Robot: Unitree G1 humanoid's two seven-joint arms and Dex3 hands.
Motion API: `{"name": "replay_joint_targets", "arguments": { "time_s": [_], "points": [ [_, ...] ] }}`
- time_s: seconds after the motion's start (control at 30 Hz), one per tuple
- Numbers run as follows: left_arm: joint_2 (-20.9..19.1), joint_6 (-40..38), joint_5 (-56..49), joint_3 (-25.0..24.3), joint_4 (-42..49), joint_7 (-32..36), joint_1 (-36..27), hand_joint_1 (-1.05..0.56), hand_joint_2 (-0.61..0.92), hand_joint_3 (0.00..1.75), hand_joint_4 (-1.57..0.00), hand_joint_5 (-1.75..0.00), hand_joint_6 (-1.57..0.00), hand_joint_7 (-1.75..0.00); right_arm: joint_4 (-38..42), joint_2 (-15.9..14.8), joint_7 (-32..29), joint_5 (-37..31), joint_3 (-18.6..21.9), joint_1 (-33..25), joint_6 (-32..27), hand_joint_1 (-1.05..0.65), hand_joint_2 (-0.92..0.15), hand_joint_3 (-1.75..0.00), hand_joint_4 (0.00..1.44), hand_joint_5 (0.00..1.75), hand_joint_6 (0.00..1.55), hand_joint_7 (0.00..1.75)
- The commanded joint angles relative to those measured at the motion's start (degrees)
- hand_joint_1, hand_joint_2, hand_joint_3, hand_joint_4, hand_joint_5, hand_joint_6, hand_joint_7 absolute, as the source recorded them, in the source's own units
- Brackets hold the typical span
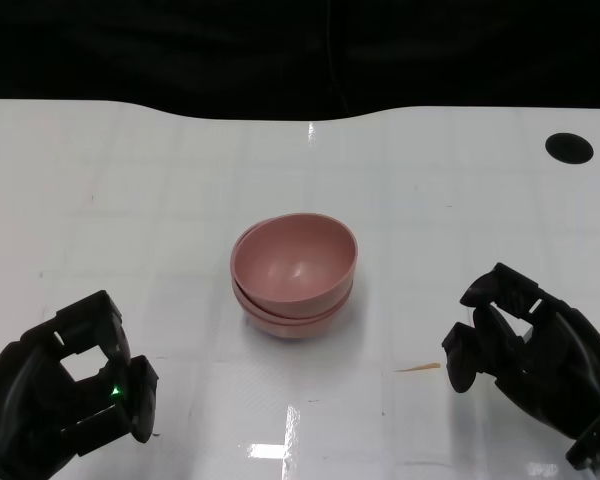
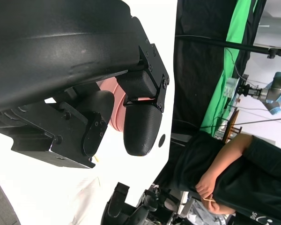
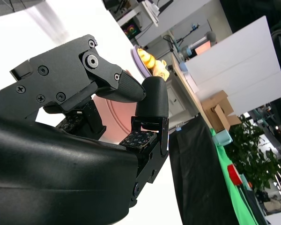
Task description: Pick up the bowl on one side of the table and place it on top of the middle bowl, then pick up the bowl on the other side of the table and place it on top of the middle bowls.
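Left hand (image 1: 65, 385): located at the near left of the white table (image 1: 130, 180); fingers curled inward, nothing held; a small green light is seen on it. In the left wrist view the same hand (image 2: 107, 126) is shown with fingers bent in on nothing, pink visible behind them.

Right hand (image 1: 530, 355): located at the near right; fingers curled downward over the table, nothing held. In the right wrist view the hand (image 3: 131, 117) is shown empty, pink visible between its fingers.

Stack of pink bowls (image 1: 294, 275): placed at the table's middle, between the two hands and well apart from each; the top bowl (image 1: 295, 262) is nested tilted in those beneath.

Black round hole (image 1: 568, 147): set at the far right of the table.

Person in black (image 2: 234, 173): seen beside the table in the left wrist view.
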State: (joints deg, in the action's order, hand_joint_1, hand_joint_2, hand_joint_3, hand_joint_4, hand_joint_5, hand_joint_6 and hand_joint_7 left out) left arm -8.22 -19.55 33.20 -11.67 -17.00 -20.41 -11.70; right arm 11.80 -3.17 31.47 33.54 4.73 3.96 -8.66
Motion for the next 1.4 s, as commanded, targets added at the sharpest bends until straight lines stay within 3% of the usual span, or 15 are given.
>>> {"name": "replay_joint_targets", "arguments": {
  "time_s": [0.03,0.13,0.23,0.6,0.87,1.13,1.4],
  "points": [
    [-0.6,-0.4,-0.4,-0.4,-0.7,1.0,-0.1,0.34,0.92,1.43,-1.08,-1.75,-0.81,-1.75,1.5,0.4,2.2,0.7,1.4,0.1,0.3,-0.09,-0.67,-0.86,0.84,1.75,0.83,1.39],
    [-0.5,-0.2,-0.2,-0.5,-0.6,0.7,-0.2,0.32,0.92,1.41,-1.08,-1.75,-0.8,-1.75,2.7,1.0,3.9,2.7,3.4,0.1,-0.9,-0.07,-0.69,-0.84,0.84,1.75,0.85,1.37],
    [-0.6,0.3,0.2,-0.7,-0.1,-0.1,-0.3,0.32,0.92,1.42,-1.08,-1.75,-0.8,-1.75,2.9,1.6,4.3,3.4,4.6,-0.5,-1.4,-0.07,-0.65,-0.98,0.82,1.75,0.82,1.43],
    [-0.3,2.0,-0.5,-0.8,0.8,-0.4,-0.1,0.29,0.92,1.42,-1.06,-1.75,-0.79,-1.75,0.7,1.9,2.2,1.6,6.4,-2.0,-0.8,-0.05,-0.6,-1.17,0.85,1.75,0.71,1.63],
    [0.9,3.5,-0.3,-0.7,1.6,-0.2,0.3,0.28,0.92,1.43,-1.04,-1.75,-0.8,-1.75,4.4,0.6,6.4,1.9,8.6,-1.0,1.0,-0.02,-0.63,-1.18,0.88,1.75,0.68,1.68],
    [1.6,4.3,0.5,-1.1,2.5,-0.3,0.4,0.25,0.92,1.43,-1.03,-1.75,-0.81,-1.75,4.2,1.5,5.1,0.5,9.1,-1.6,2.2,-0.02,-0.69,-1.15,0.87,1.75,0.63,1.74],
    [1.0,4.3,0.4,-1.8,2.6,-0.8,0.6,0.27,0.92,1.44,-1.03,-1.75,-0.81,-1.75,6.5,2.2,7.7,0.6,9.0,-0.9,4.7,-0.04,-0.61,-1.17,0.89,1.75,0.66,1.71]
  ]
}}
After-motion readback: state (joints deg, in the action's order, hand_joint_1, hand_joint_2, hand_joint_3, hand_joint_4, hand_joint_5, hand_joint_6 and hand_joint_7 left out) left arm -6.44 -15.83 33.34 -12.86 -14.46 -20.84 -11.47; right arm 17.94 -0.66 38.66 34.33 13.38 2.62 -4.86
